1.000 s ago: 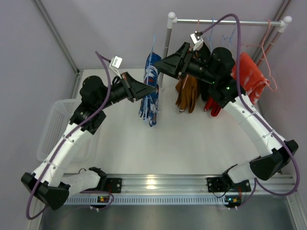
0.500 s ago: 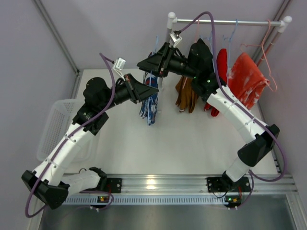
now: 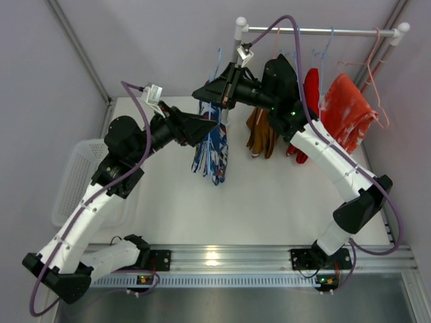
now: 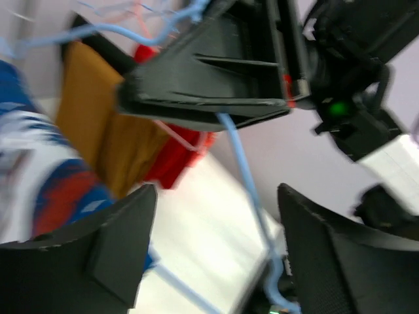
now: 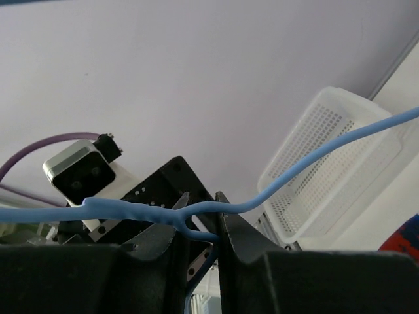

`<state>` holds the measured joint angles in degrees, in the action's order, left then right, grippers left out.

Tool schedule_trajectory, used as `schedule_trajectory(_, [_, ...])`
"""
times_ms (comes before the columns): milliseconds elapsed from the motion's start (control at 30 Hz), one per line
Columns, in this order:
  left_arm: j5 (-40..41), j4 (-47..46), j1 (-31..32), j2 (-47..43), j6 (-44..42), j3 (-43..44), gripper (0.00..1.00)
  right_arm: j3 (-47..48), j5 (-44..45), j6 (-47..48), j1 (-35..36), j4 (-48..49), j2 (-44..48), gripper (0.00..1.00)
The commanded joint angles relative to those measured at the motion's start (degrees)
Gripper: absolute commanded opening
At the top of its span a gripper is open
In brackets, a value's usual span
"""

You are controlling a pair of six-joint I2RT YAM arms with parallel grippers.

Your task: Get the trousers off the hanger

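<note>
Blue trousers (image 3: 211, 149) with a white and red pattern hang from a light-blue wire hanger (image 3: 217, 62), whose hook sits left of the rack post, off the rail. My right gripper (image 3: 200, 93) is shut on the hanger wire (image 5: 196, 210) just above the cloth. My left gripper (image 3: 210, 123) is open beside the trousers' top, and the hanger wire (image 4: 241, 171) runs between its fingers (image 4: 98, 255) without touching them. The blue trousers (image 4: 39, 170) blur at the left of the left wrist view. Tan-brown trousers (image 3: 261, 134) and red trousers (image 3: 310, 87) hang on the rail (image 3: 316, 31).
An orange-red garment (image 3: 347, 111) hangs at the rail's right end. A white perforated basket (image 3: 77, 176) stands at the table's left edge, also seen as the basket (image 5: 327, 163) in the right wrist view. The rack post (image 3: 237, 50) rises just behind both grippers.
My right gripper swung left from the rail and shut on the blue hanger. My left gripper opened, let go and drew back slightly left; the blue trousers shifted a little.
</note>
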<state>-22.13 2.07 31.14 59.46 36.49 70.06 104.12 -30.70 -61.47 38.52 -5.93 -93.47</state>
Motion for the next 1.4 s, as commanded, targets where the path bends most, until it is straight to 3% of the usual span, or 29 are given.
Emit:
schedule_trajectory(0, [11.9, 6.6, -1.2, -4.5, -11.0, 3.1, 0.84, 5.6, 0.4, 1.9, 1.5, 4.0, 3.8, 0.00])
schedule_trajectory(200, [27.7, 11.8, -2.6, -11.6, -24.9, -2.8, 0.88, 8.0, 2.5, 3.1, 2.4, 2.3, 4.2, 0.00])
schedule_trajectory(433, [18.2, 11.1, -2.6, -30.2, -41.3, -26.8, 0.98, 11.8, 3.6, 3.1, 2.9, 2.1, 2.5, 0.00])
schedule_trajectory(633, [19.1, 6.6, -2.6, -35.5, -49.5, -37.4, 0.98, 13.7, 4.7, 2.4, 3.8, 2.5, 1.2, 0.00])
schedule_trajectory(933, [16.7, -8.8, -2.3, -27.3, -47.3, -36.8, 0.97, 16.5, 5.5, 2.8, 5.1, 2.6, -0.7, 0.00])
schedule_trajectory(1133, [17.1, -12.4, -0.4, -21.8, -42.5, -32.5, 0.95, 16.9, 6.0, 3.0, 5.7, 2.6, -1.2, 0.00])
schedule_trajectory(1367, [25.8, -15.4, 4.5, -18.2, -42.8, -29.9, 0.90, 17.5, 5.9, 2.5, 6.2, 2.8, -2.0, 0.00])
